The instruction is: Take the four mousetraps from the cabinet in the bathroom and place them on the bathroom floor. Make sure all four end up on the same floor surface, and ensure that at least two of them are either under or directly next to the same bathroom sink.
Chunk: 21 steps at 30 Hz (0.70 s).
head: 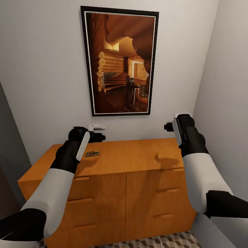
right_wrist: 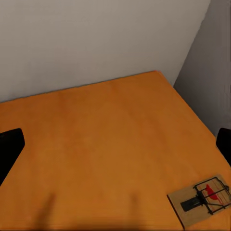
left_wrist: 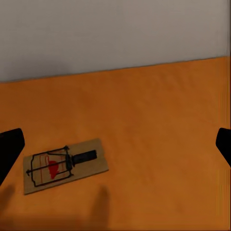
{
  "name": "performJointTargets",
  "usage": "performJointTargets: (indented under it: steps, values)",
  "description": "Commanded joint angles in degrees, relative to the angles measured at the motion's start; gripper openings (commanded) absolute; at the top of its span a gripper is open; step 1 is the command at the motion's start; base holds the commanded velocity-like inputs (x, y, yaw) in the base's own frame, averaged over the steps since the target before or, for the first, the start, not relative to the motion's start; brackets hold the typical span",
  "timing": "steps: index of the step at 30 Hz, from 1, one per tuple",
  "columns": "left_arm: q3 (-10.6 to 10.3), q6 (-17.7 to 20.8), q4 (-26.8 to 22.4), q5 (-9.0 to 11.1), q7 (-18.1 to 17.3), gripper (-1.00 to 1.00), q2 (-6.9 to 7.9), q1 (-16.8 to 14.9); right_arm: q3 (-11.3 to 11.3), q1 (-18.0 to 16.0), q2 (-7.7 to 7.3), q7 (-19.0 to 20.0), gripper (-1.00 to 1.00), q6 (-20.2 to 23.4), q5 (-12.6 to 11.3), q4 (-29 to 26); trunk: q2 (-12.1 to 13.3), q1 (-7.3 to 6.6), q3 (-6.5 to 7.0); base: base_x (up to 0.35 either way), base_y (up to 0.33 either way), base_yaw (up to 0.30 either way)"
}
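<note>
The cabinet (head: 137, 162) is an orange-brown chest of drawers standing against the wall. One mousetrap (head: 92, 154) lies flat on the left part of its top, just right of my left forearm. In the left wrist view this mousetrap (left_wrist: 65, 165) sits below and ahead of my left gripper (left_wrist: 115, 149), which is open and empty. My left gripper (head: 95, 137) hovers above the cabinet's back left. A second mousetrap (right_wrist: 202, 198) lies near the cabinet's right end. My right gripper (right_wrist: 115, 147) is open above the top, and my right gripper (head: 168, 126) hangs over the back right.
A framed picture (head: 119, 62) hangs on the wall above the cabinet. A side wall (head: 227, 103) closes in on the right. A strip of cube-patterned bathroom floor (head: 165, 241) shows at the cabinet's foot.
</note>
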Motion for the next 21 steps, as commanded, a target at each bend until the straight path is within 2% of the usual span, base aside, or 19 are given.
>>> performJointTargets:
  steps: [1,12,18,19,21]
  values:
    - [-0.1,0.2,0.0,1.0,0.6,1.00,0.03,0.0,-0.2,-0.1,0.03,0.3,1.00,0.3,0.6,0.4,0.0,0.00,-0.07,0.000,0.000,0.000]
    - [-0.1,0.2,0.5,1.9,0.8,1.00,0.60,0.0,-0.3,-0.1,-0.16,0.6,1.00,0.3,0.4,1.6,0.0,0.00,-0.07,0.000,0.000,0.000]
    - [-0.1,0.2,0.9,0.9,1.1,1.00,2.73,0.0,-0.4,-0.1,0.06,1.0,1.00,0.3,-0.2,1.7,0.0,0.00,-0.07,0.000,0.000,0.000]
    - [-0.1,0.2,0.9,0.9,1.1,1.00,2.73,0.0,-0.4,-0.1,0.06,1.0,1.00,0.3,-0.2,1.7,0.0,0.00,-0.07,0.000,0.000,0.000]
    - [0.0,0.2,0.9,0.3,1.2,1.00,3.72,0.0,-0.4,-0.1,0.13,1.4,1.00,0.3,-0.9,1.7,0.0,0.00,-0.07,0.000,0.000,0.000]
